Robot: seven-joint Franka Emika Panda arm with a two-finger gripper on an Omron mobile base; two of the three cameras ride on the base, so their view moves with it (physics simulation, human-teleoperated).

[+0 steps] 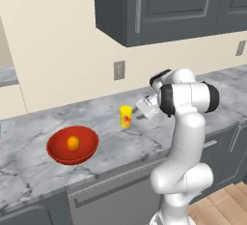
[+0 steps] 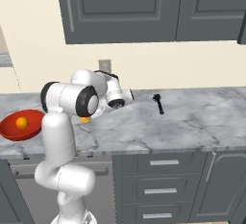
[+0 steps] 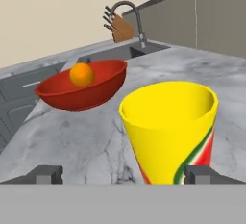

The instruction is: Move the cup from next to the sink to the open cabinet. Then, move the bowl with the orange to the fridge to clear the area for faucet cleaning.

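Cup (image 3: 169, 131) upright on counter (image 3: 77, 136), in front of open pincer (image 3: 122, 175) fingertips

Cup (image 2: 85, 119) mostly hidden behind arm in right base view; bowl (image 2: 14, 130) cut by left edge.

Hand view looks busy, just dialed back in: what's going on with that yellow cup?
The white arm's gripper is low at the small yellow tumbler, open, both fingertips still short of it; no grip yet. The cup stands upright on the grey marble counter. Beyond it sits the wide red bowl holding the small orange, untouched. The dark grey wall cabinets above look closed here.
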